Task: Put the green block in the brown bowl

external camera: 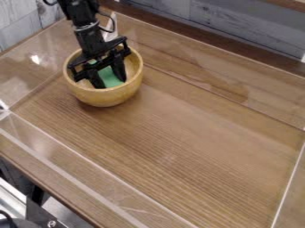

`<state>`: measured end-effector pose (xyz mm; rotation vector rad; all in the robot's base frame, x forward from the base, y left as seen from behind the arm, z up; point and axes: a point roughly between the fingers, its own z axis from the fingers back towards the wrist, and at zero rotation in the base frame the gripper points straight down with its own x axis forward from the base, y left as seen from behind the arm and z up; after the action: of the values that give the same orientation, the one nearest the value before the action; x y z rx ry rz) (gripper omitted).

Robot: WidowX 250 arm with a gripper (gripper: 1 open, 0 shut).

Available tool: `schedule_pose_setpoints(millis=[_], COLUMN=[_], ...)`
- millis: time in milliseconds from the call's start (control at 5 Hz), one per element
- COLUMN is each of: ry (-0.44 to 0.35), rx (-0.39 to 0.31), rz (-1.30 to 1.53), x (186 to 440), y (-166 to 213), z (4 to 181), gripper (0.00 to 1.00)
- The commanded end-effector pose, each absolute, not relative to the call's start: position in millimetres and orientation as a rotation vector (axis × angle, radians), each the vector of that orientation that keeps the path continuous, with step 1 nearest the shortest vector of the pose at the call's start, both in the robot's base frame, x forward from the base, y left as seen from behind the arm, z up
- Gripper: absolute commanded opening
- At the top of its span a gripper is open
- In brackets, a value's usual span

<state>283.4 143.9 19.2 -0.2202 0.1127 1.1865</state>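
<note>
The brown bowl (84, 94) sits at the back left of the wooden table. My black gripper (100, 75) reaches steeply down into it from above. The green block (111, 79) shows between the two fingers (120, 64), low inside the bowl, and the gripper is shut on it. The fingers and the bowl's near wall hide most of the block, so mainly its bright green middle part shows. I cannot tell whether the block rests on the bowl's bottom.
A low transparent wall (24, 53) runs around the wooden table (179, 134). A grey plank wall (238, 22) stands behind the table. At the bottom left the table's front edge drops off to dark equipment (30, 209).
</note>
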Motion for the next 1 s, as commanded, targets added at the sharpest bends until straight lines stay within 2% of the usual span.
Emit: schedule_pose_setpoints(millis=[0,200,800], ry=[0.143,0.146,0.155], rx=[-0.192,-0.192,-0.194], rz=[1.238,1.239,1.243], x=[274.7,276.1,280.8], y=[157.7,157.8,158.4], z=[4.5,6.7,11.4], gripper=[1.00,0.00,0.00])
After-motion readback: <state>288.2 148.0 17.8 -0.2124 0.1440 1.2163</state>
